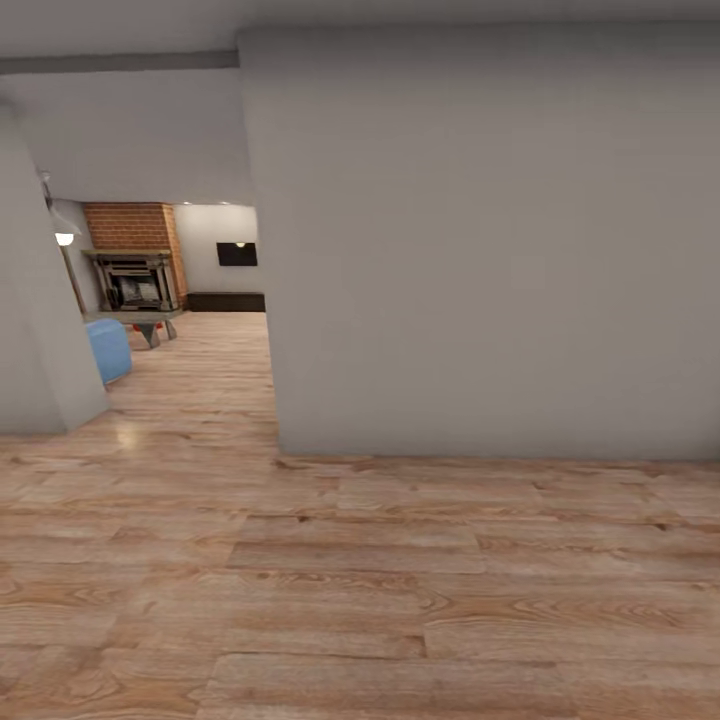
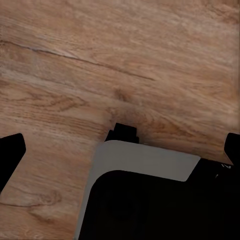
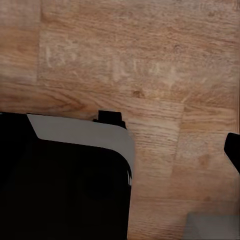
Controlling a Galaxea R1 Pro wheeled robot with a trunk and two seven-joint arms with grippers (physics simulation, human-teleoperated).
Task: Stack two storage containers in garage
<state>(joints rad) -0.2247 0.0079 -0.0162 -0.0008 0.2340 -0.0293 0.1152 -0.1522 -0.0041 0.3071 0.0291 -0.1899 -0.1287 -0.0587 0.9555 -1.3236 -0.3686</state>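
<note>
Living room (image 1: 170, 290) beyond plain unlettered wall (image 1: 480, 250).

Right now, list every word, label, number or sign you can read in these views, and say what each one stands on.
None can be read. The plain grey wall, the light wood plank floor, the red brick fireplace and the dark rectangular panel on the far wall carry no visible lettering. Both wrist views show bare planks and unmarked dark robot parts.

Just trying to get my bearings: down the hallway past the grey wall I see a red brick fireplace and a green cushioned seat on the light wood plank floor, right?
Nearly. The cushioned seat is blue, not green, as the head view shows. The red brick fireplace, the grey wall and the light wood plank floor are as you say.
</note>
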